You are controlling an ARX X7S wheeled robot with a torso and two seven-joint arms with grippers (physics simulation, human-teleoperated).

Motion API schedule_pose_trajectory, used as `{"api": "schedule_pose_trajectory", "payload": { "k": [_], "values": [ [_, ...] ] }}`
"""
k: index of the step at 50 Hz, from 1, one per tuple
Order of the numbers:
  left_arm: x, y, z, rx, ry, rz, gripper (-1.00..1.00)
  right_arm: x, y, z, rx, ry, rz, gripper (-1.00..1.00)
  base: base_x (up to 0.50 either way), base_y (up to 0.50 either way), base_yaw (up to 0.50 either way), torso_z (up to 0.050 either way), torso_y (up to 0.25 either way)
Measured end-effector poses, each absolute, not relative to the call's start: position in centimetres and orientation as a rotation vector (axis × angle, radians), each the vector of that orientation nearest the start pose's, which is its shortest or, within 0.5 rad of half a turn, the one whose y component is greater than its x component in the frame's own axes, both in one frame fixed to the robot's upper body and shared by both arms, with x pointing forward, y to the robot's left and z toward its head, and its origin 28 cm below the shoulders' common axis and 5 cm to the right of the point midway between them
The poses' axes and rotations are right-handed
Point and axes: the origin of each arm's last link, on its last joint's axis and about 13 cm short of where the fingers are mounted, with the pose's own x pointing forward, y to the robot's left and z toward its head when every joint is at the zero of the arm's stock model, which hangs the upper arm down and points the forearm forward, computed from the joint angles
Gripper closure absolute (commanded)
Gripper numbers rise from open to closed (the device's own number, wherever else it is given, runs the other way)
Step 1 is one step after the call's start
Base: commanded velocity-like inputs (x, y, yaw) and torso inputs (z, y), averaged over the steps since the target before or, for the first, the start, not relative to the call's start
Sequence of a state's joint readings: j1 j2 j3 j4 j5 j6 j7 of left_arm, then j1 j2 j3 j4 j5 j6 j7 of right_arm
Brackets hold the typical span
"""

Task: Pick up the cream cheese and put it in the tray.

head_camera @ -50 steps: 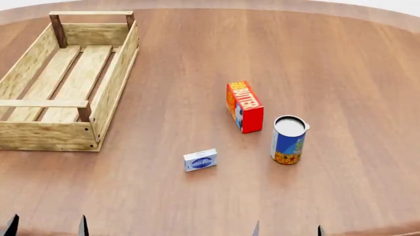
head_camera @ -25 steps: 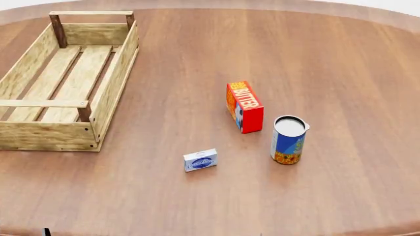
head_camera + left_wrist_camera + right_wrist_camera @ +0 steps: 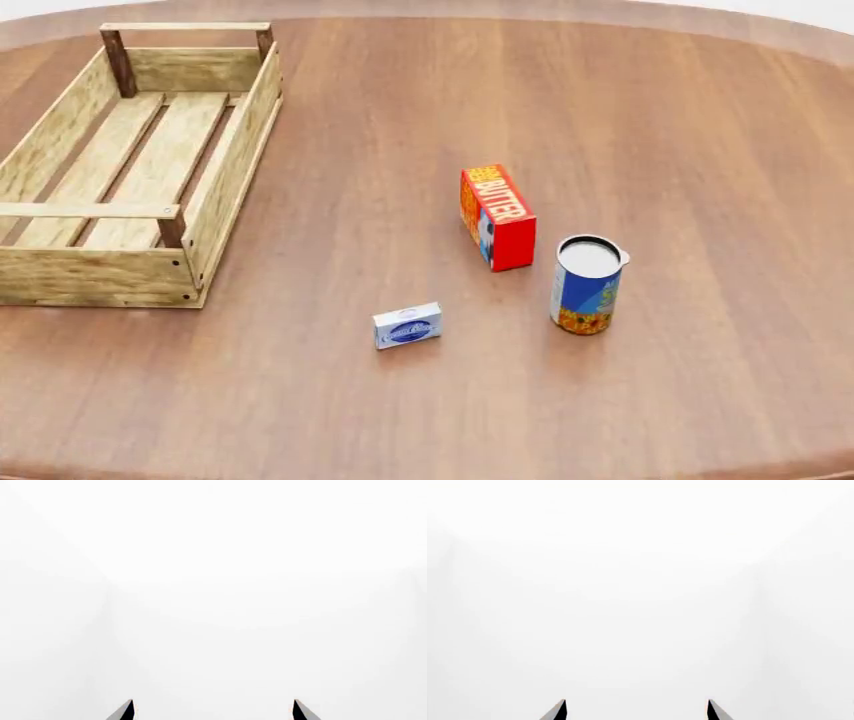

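The left gripper and the right gripper each show only two dark fingertips set wide apart with nothing between them, against blank white; both are released and neither appears in the head view. The near edge of the round wooden table curves along the bottom of the head view, with bare wood between it and the objects. One cream cheese lies flat on the table, near centre, apart from everything else. One blue-and-white can stands upright to its right. One red-orange butter box stands just beyond and between them, close to the can, not touching it. One tray sits at the far left, well apart from the cream cheese, with open wood between them; its long axis runs near to far. The table's far edge arcs across the top, with pale white background behind it.
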State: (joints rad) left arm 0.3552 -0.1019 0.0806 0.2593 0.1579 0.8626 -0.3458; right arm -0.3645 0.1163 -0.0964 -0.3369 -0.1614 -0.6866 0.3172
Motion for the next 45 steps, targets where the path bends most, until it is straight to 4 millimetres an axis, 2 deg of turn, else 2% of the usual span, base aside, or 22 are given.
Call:
{"api": "schedule_pose_trajectory", "payload": {
  "k": [10,45],
  "values": [
    [12.12,20.03,6.42,0.028,-0.818,0.138,-1.00,12.33,-9.21,6.81,-0.097,-0.722,-0.120,-1.00,0.00,0.08,0.00,0.000,0.000],
    [12.05,20.16,6.43,0.032,-0.850,0.165,-1.00,12.14,-9.20,6.91,-0.102,-0.740,-0.139,-1.00,0.00,0.26,0.00,0.000,0.000]
  ]
}}
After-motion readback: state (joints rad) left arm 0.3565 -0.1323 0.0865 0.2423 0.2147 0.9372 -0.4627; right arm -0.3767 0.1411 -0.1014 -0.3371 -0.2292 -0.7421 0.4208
